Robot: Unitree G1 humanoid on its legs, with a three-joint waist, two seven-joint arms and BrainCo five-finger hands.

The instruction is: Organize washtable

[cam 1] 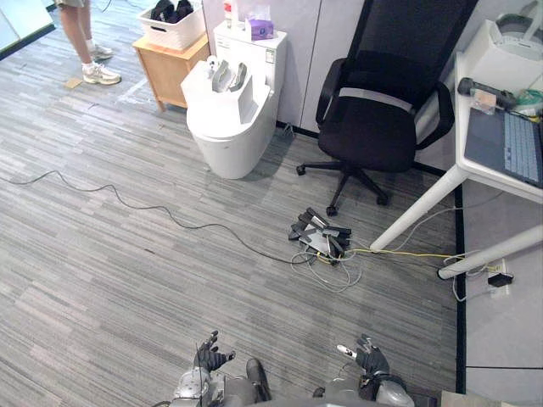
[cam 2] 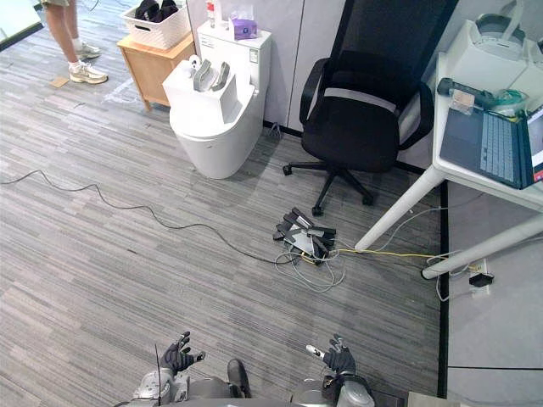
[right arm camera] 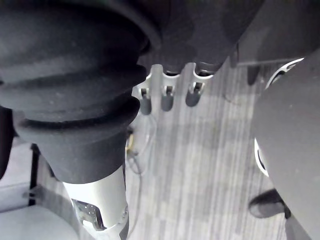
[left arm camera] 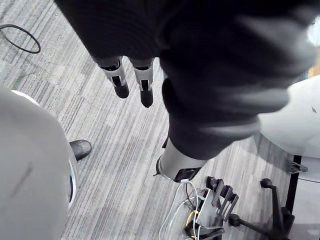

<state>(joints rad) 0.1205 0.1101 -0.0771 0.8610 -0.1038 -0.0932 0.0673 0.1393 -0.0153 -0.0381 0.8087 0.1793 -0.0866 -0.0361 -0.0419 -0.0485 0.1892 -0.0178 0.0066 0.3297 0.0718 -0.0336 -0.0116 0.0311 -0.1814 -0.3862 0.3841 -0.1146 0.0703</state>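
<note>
My left hand (cam 1: 209, 357) and right hand (cam 1: 367, 356) hang low at the near edge of the scene, over grey carpet, both open and holding nothing. In the left wrist view the fingers (left arm camera: 133, 81) are straight above bare floor; the right wrist view shows the same of its fingers (right arm camera: 168, 97). Far ahead stands a white toilet (cam 1: 227, 127) with a white box (cam 1: 222, 88) on its lid holding a few grey items. On the tank (cam 1: 250, 44) sit a purple tissue box (cam 1: 260, 28) and a small bottle (cam 1: 229, 12).
A wooden side table (cam 1: 170, 66) with a white basket (cam 1: 174, 24) stands left of the toilet, a person's legs (cam 1: 85, 42) beyond it. A black office chair (cam 1: 382, 110), a white desk (cam 1: 501, 144) with a laptop and a power strip (cam 1: 321, 236) with cables lie to the right.
</note>
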